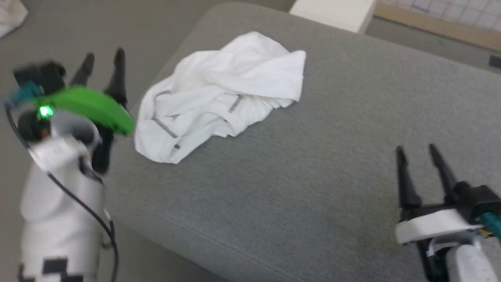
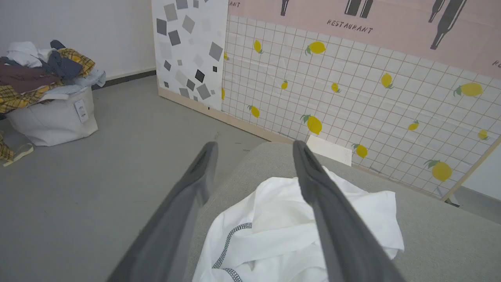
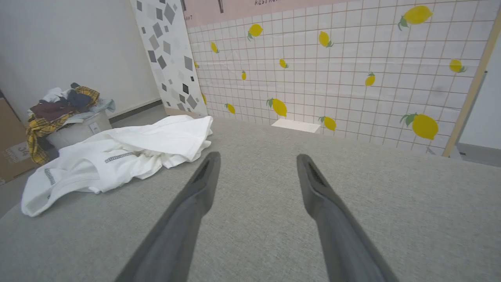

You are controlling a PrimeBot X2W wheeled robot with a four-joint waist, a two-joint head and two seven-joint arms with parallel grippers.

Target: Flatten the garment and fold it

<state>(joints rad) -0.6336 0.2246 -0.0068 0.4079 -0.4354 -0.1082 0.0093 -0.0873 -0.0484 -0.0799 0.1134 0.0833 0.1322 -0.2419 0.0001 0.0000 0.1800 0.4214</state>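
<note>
So the work surface here is a big grey fabric cushion (image 1: 321, 184), kind of an ottoman or sofa seat with a rounded corner, sitting on a plain grey floor (image 2: 98, 176). The white T-shirt (image 1: 219, 98) is lying crumpled in a heap near the cushion's far left corner, partly doubled over itself. Dark grey zigzag stitching (image 1: 164, 127) shows along a couple of seams. One end of it comes right up to the cushion's left side.

The head view gives the top-down layout, plus a white box (image 1: 336, 13) just past the far edge. The wrist views give you the room. There's a tiled wall panel with yellow lemons (image 3: 352, 78), a white panel with grey squares (image 2: 188, 51) next to it, and a pink strip reading RESTAURANT (image 2: 348, 26) above. A pale fabric bin (image 2: 54, 121) stuffed with mixed clothes sits on the floor by the wall. The right wrist view also catches a bit of cardboard box (image 3: 11, 156) at its left edge.

The left gripper (image 1: 105, 53) hangs off the cushion's left side, just beside the shirt, fingers spread wide and holding nothing. Its wrist has a green cover (image 1: 90, 105) and looks blurred. The right gripper (image 1: 415, 148) is over bare cushion at the near right, well apart from the shirt, fingers also wide apart and empty.
</note>
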